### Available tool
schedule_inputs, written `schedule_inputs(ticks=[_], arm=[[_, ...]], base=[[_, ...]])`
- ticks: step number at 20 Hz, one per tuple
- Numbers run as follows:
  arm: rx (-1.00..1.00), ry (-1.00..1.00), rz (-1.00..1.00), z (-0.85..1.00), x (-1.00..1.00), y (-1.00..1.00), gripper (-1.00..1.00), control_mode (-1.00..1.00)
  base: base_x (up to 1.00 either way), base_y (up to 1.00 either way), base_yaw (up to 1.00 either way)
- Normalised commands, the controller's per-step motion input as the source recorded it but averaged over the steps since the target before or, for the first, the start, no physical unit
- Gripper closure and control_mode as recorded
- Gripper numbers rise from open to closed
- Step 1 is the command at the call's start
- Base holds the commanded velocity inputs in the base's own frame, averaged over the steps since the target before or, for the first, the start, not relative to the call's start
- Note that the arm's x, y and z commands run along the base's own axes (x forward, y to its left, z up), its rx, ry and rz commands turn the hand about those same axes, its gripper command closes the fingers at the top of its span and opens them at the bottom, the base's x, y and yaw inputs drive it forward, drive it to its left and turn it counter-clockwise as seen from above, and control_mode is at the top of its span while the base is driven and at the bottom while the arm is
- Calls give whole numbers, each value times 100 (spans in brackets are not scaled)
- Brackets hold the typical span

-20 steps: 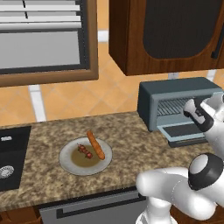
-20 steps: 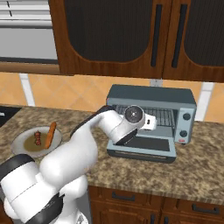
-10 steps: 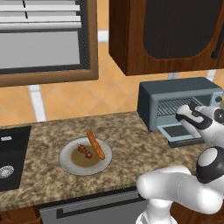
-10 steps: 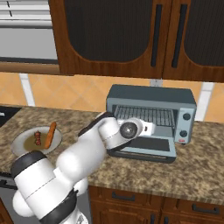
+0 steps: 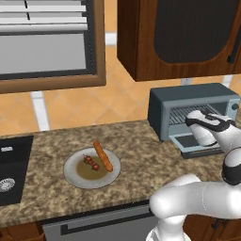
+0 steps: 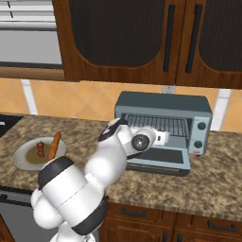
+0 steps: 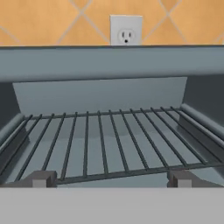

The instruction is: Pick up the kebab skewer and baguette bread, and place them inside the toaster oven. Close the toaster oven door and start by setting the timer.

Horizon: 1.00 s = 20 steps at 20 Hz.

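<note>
Toaster oven (image 5: 193, 110) at the right end of the granite counter (image 5: 136, 160), below the dark wooden cabinet (image 5: 179, 37), against the orange tiled wall. Toaster oven door (image 5: 200, 143) folded down flat in front of the cavity, resting just above the counter surface. Wire rack (image 7: 109, 140) bare, spanning the cavity from side to side. Two knobs (image 6: 202, 134) stacked on the panel to the right of the opening. White wall outlet (image 7: 126, 30) visible above the oven's top edge.

Gripper (image 7: 111, 178) level with the oven mouth, above the lowered door, aimed straight into the cavity. Fingertips (image 7: 41, 178) wide apart near the rack's front edge, nothing between them: released, empty. Wrist (image 6: 146, 138) directly before the opening in the right base view.

Grey round plate (image 5: 75, 176) on the counter, well apart from the oven, to its left, near the dark sink (image 5: 12, 172). Baguette bread (image 5: 102, 156) lying diagonally across the plate's right side, far end past the rim. Kebab skewer (image 5: 92, 163) just beside the bread on its left, on the plate; contact between the two not discernible. Both also visible on the plate in the right base view: bread (image 6: 55, 144), skewer (image 6: 41, 150).
</note>
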Motion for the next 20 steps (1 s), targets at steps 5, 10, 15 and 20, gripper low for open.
schedule_inputs(ticks=[5,10,15,20], arm=[[0,0,9,0,30,-5,-100,-100],[0,0,0,-1,25,-10,-100,-100],[0,2,0,-1,19,-12,-100,-100],[0,3,0,-11,18,0,-100,-100]], base=[[0,0,0],[0,0,0],[0,0,0],[0,0,0]])
